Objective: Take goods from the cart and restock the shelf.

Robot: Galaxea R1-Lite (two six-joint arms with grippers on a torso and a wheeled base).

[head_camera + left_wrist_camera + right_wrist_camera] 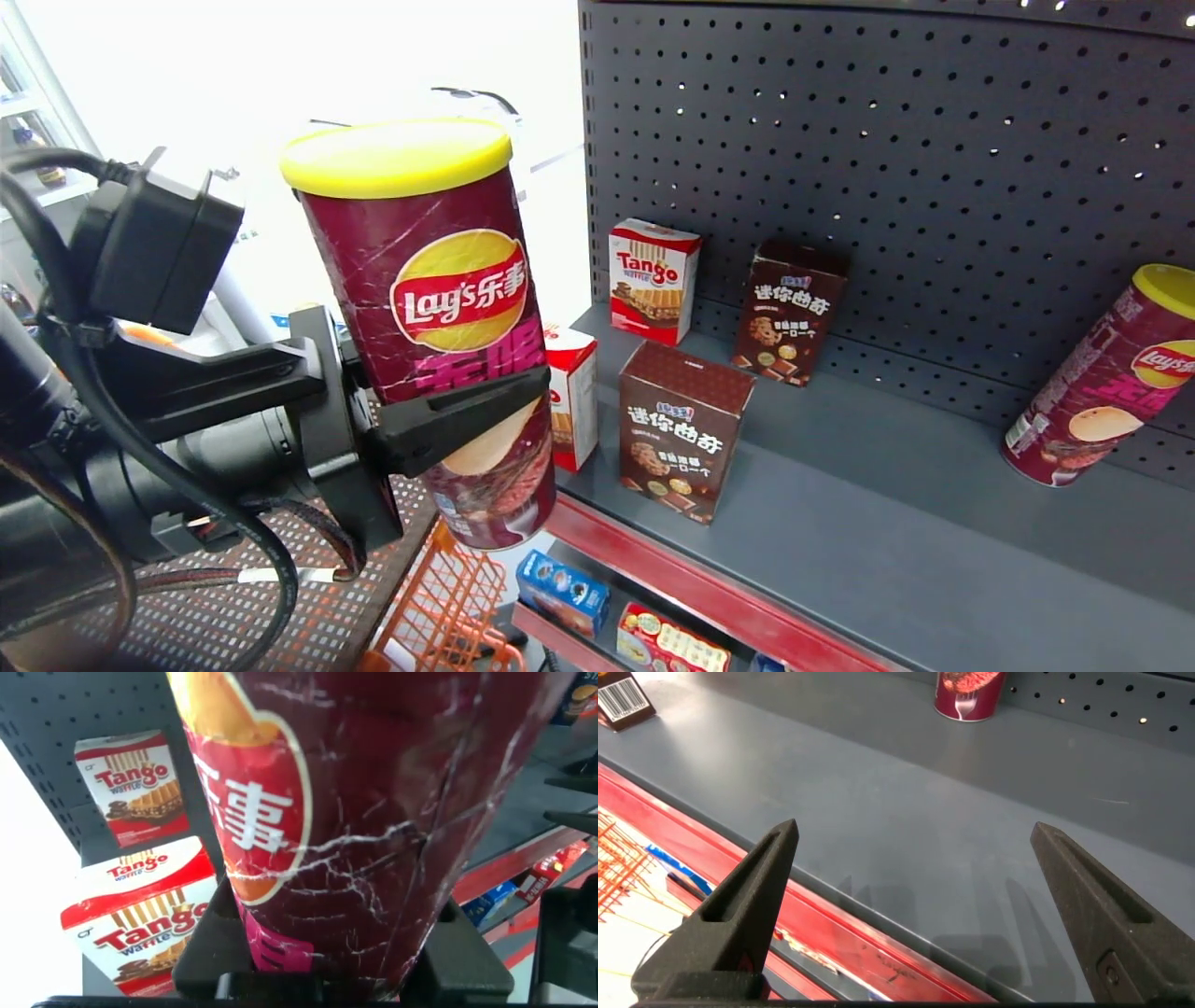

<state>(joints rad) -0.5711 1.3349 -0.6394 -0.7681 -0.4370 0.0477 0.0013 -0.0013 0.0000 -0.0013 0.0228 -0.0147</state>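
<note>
A maroon chips can [439,280] with a yellow lid stands nearly upright in the air just left of the grey shelf [887,523]. My left gripper [467,420] is shut on its lower half; in the left wrist view the can [374,831] rises from the left gripper [336,971]. A second, matching can [1102,392] stands by the pegboard at the shelf's far right, and the right wrist view shows its base [969,693]. My right gripper [924,905] is open and holds nothing, hovering over bare shelf board [924,793] near the red front strip [738,887].
Two red-and-white wafer boxes [653,280] [571,401] and two brown cookie boxes [792,313] [681,429] stand on the shelf's left half. The middle of the board is bare. Lower shelves hold small packs [563,588]. An orange wire cart [448,607] sits below the held can.
</note>
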